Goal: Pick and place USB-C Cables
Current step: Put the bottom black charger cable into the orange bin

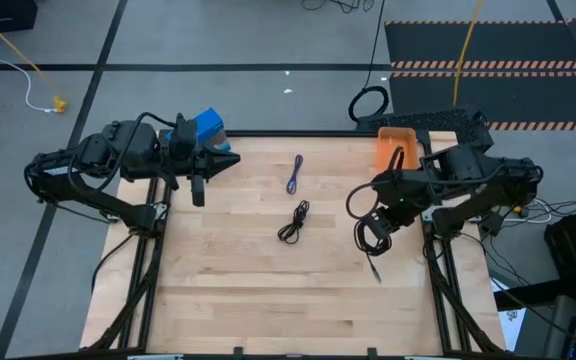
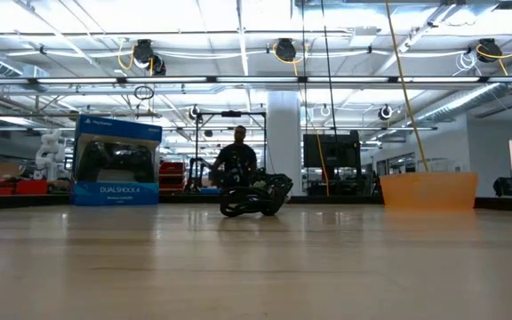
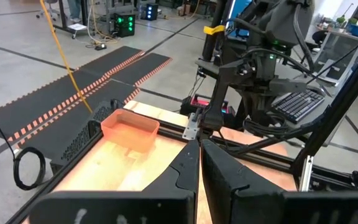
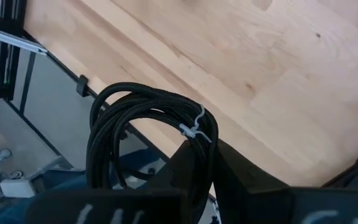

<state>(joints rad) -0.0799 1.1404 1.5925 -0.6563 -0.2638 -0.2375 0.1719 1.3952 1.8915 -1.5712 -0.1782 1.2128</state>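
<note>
1. One coiled black USB-C cable (image 4: 148, 134) is pinched between the fingers of the right gripper (image 4: 211, 163), which is clamped on the bundle just under its white twist tie (image 4: 193, 129). Gripping there probably keeps the loops from spilling apart. In the high view the coil (image 1: 371, 235) dangles below that gripper (image 1: 386, 222), clear of the wooden table (image 1: 268, 300).
2. Just behind the right gripper, toward the far corner of the table, sits the orange bin (image 1: 398, 146). Its nearness suggests it is the drop-off, so this looks like the carrying stage, with the coil lifted so that it can clear the bin wall.
3. Farther out, toward the middle of the table, lie two more cables: a second black coil (image 1: 294, 222) nearer the right gripper, and a purple-blue folded cable (image 1: 295, 174) beyond it. Both lie flat and untouched, seemingly waiting their turn.
4. The left gripper (image 1: 197, 186) waits well away across the table with its fingers (image 3: 229, 177) pressed together on nothing, beside a blue DualShock 4 box (image 2: 117, 161).
5. Hard to make out: the right wrist view cuts off the coil's lower part behind the gripper body, so how far it hangs is unclear there. A thin dark tail (image 1: 376, 267) trails below the coil in the high view; whether its tip touches the wood cannot be told. The low view shows neither gripper, and the bin (image 2: 428, 189) only from the side, so its contents are hidden.
</note>
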